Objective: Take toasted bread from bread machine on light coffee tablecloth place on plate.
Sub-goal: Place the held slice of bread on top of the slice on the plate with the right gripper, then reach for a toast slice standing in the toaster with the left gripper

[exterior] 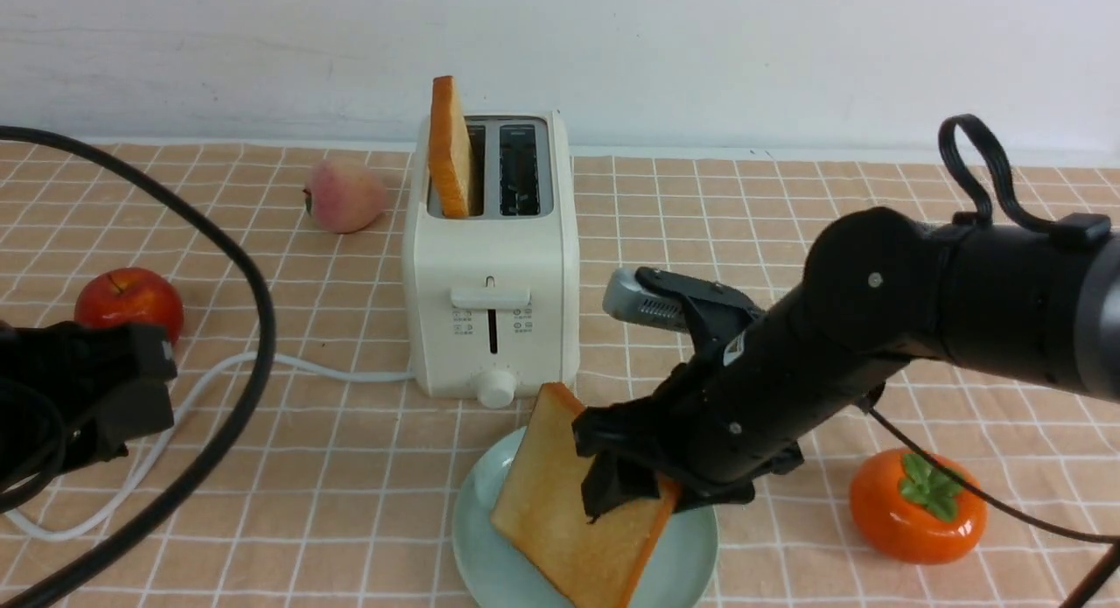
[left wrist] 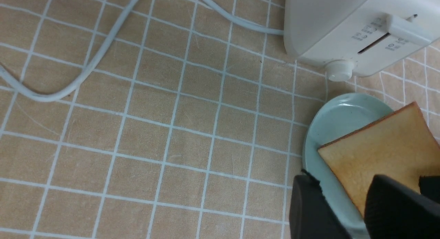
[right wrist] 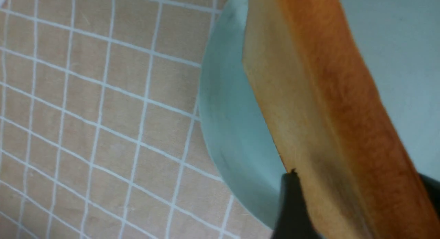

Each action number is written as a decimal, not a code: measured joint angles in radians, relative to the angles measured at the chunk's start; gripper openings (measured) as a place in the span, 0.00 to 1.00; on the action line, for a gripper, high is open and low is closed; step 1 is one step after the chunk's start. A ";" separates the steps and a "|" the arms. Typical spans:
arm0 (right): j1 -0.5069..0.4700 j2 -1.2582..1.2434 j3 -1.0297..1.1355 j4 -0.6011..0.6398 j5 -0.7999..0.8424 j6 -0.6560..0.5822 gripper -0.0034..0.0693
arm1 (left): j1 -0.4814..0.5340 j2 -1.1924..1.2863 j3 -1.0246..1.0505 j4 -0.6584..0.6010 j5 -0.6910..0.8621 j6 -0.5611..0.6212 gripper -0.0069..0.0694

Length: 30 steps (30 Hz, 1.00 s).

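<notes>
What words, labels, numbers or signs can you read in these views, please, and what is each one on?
Nothing can be read for certain.
Small printed marks on the front of the bread machine: too small to read in both the front and left wrist views.
Pale label on the right arm: blurred, unreadable.

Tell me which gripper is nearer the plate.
Right. The right gripper hangs over the plate, straddling the tilted toast; the left gripper sits well off to the plate's left.
</notes>
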 joint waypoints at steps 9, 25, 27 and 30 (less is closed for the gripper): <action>0.000 -0.221 -0.056 -0.414 0.095 -0.052 0.95 | 0.000 0.026 -0.049 0.000 -0.092 0.008 0.40; 0.000 -0.389 -0.186 -0.554 0.320 0.106 0.63 | 0.000 0.707 -0.736 -0.047 0.041 0.045 0.57; 0.000 -0.389 -0.186 -0.554 0.328 0.111 0.63 | 0.000 0.748 -0.794 -0.047 0.056 0.045 0.58; 0.000 -0.389 -0.186 -0.561 0.352 0.122 0.63 | 0.000 0.908 -0.973 -0.051 0.090 0.070 0.62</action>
